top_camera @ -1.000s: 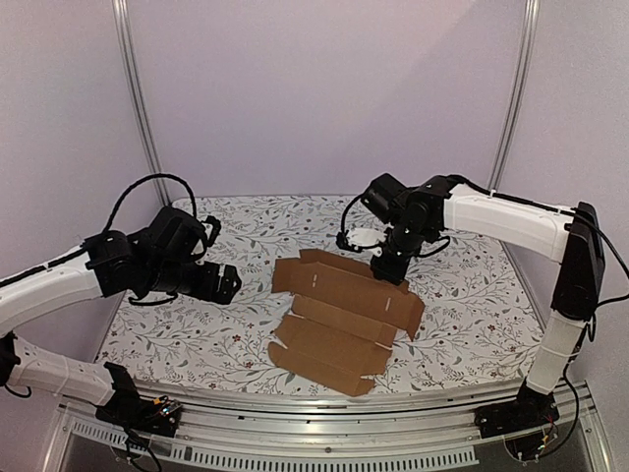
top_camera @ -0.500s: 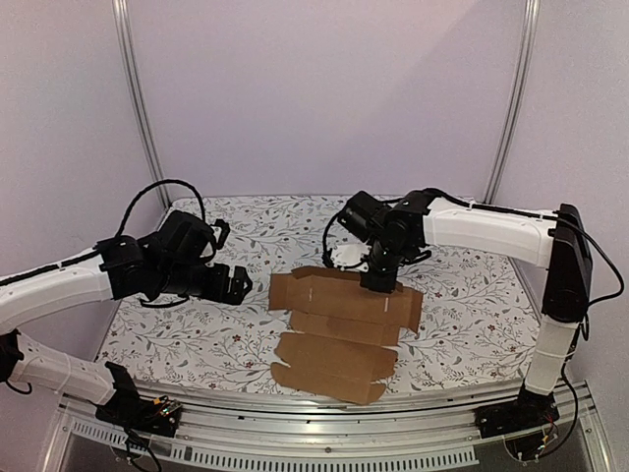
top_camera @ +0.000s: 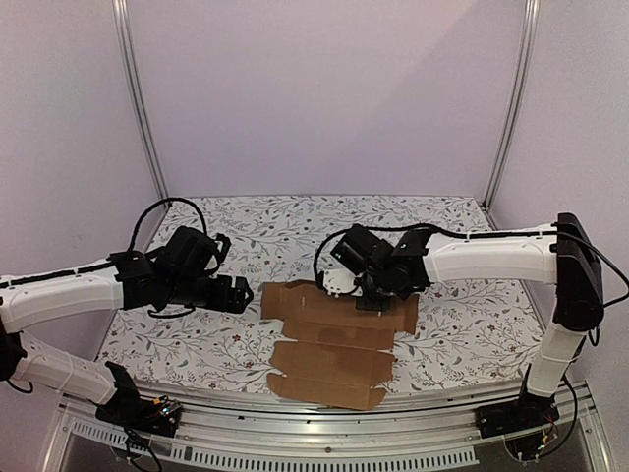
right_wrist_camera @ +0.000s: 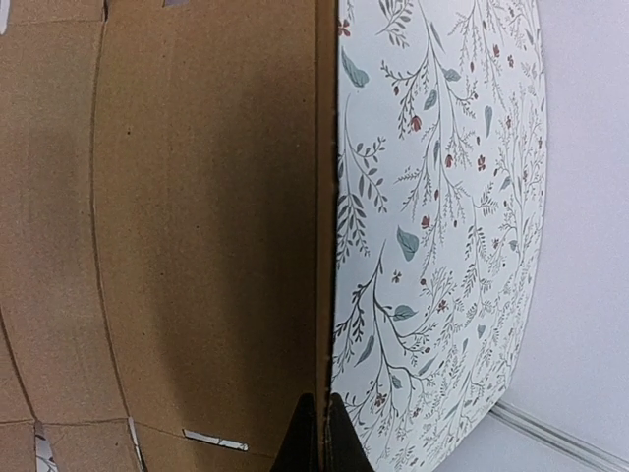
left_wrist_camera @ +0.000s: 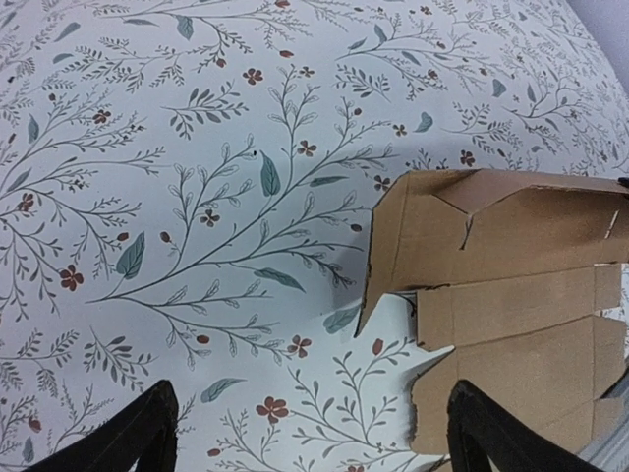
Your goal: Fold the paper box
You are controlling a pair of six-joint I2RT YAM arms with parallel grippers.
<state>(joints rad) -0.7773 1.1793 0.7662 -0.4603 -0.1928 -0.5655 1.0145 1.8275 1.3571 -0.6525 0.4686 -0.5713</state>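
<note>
step in hand, as i read it: fold the far panel over along its crease; right gripper (top_camera: 371, 298) is clamped tight on the far edge of the paper box (top_camera: 334, 366); best to carry that edge toward the near side low and even, so the crease bends and not the panel; left gripper (top_camera: 239, 293) hangs spread wide, holding nothing, just beside the sheet's left flap; it could pin the sheet against sliding; box is a flat brown die-cut sheet with creased panels, notched flaps and small slits; it lies mid floral table (top_camera: 462, 324), far panel slightly raised and bowed
</note>
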